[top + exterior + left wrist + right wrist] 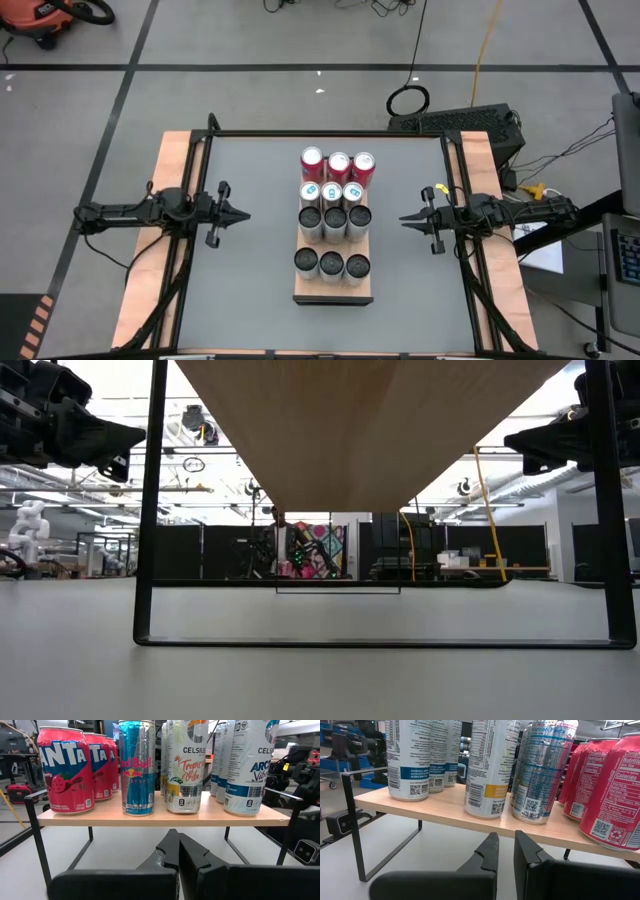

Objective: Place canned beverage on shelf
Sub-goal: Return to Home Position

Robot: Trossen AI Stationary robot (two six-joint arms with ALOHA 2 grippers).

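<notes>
**A:** Where do the cans stand?

**B:** All on the shelf (335, 292), which sits mid-desk (260, 260). From above I count twelve, in four rows of three. The red cans (338, 166) are at the far end and the blue-and-silver cans (331, 192) come next. Then there are two rows of white cans (334, 218), with a strip of bare board between those two rows.

**A:** Is anything left off the shelf?

**B:** Not that I can see. The high view shows no can on the desk around it. The low view shows only the shelf's dark legs and the underside of its board.

**A:** And the arms?

**B:** The left pincer (244, 213) hangs at the desk's left side. It points toward the shelf from well apart, and its fingers (167, 850) meet with nothing between them. The right pincer (403, 219) mirrors it on the right side. It is shut, with no gap between its fingers, and it holds nothing either.

**A:** So how far along is the job?

**B:** I'd judge the placing done, since every can in view is up on the board and the rows look evenly lined. All that seems left is for the arms to park. Drawn back to either side, level with each other, they look close to parked.
</notes>
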